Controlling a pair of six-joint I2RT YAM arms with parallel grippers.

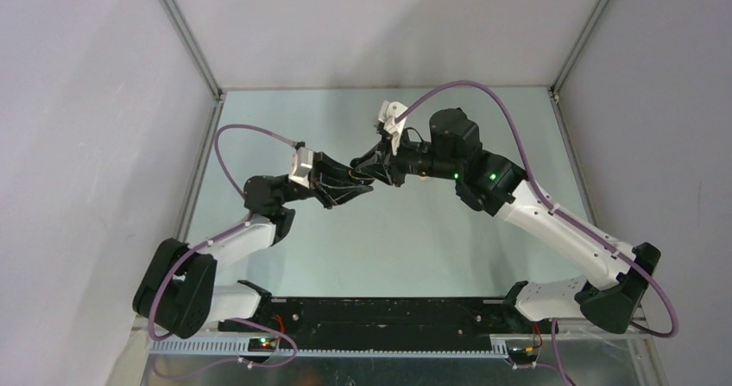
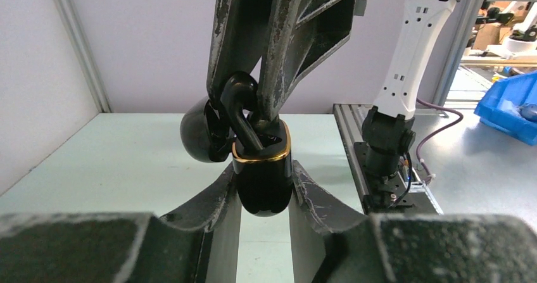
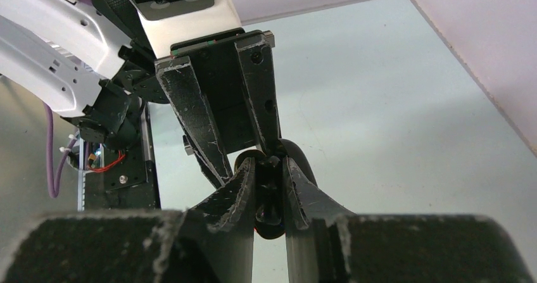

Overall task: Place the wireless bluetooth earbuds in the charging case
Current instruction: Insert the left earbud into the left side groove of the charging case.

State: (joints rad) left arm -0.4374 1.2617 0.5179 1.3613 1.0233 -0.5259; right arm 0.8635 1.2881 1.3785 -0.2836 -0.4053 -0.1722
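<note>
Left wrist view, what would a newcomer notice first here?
A glossy black charging case with a gold rim, lid open, is clamped between the left fingers in mid-frame. From above, the right fingers pinch a black earbud, its stem at the case's mouth.

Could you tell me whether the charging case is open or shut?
Open: the charging case has its lid swung aside, gold rim bared.

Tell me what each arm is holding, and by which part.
Left jaws clamp the open black case by its body's two sides. Right jaws pinch a black earbud near its head, stem at the case's rim.
</note>
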